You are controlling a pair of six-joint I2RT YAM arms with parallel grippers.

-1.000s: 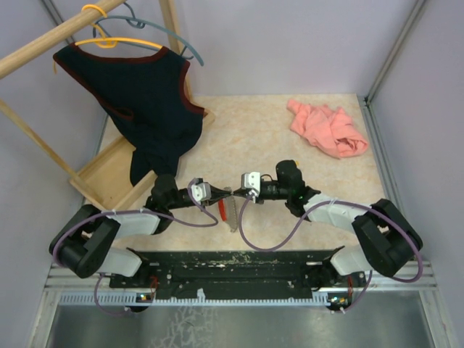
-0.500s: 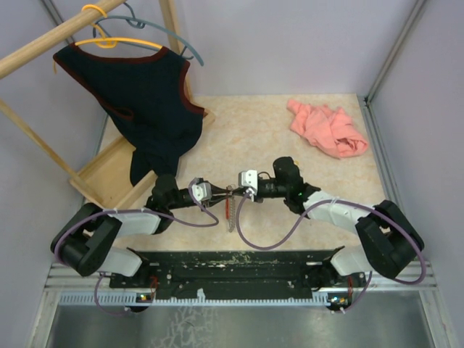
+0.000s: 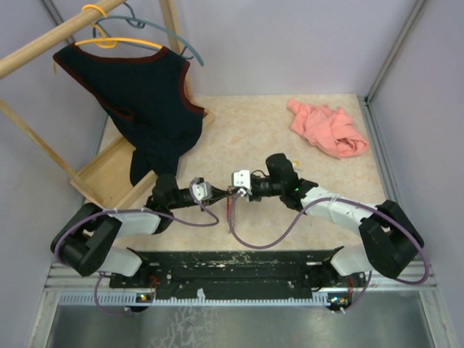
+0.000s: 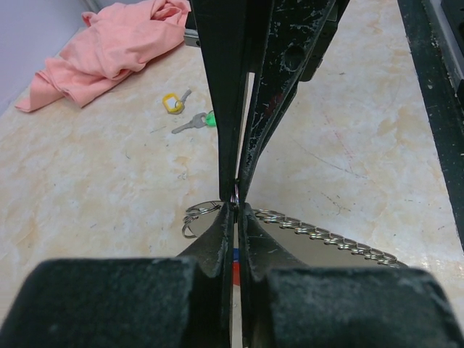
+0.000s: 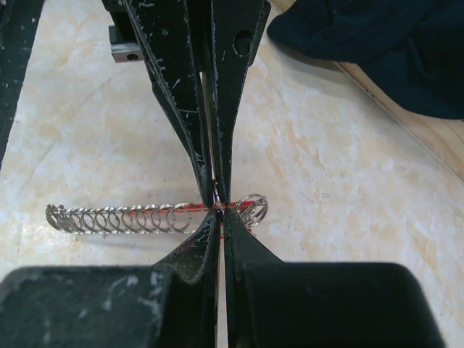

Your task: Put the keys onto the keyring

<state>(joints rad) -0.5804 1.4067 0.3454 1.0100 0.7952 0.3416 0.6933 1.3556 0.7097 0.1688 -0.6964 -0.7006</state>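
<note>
The keyring [image 5: 116,217] is a strip of silvery linked rings on a thin red loop, held up above the marble table top. It also shows in the left wrist view [image 4: 326,235] and in the top view [image 3: 231,212]. My left gripper [image 4: 235,206] and my right gripper [image 5: 220,209] meet tip to tip at the strip's end, beside a small split ring [image 5: 251,206]. Both are shut on the keyring there. Two keys, one with a yellow cap [image 4: 172,102] and one with a green cap [image 4: 197,121], lie loose beyond the grippers.
A pink cloth [image 3: 328,129] lies at the back right. A black vest [image 3: 145,101] hangs from a wooden rack on the left, over a wooden tray [image 3: 101,177]. The vest's hem [image 5: 377,43] shows near the right gripper.
My right gripper has moved left towards the left gripper, so the two tips now meet over the keyring. The left arm has barely moved.
</note>
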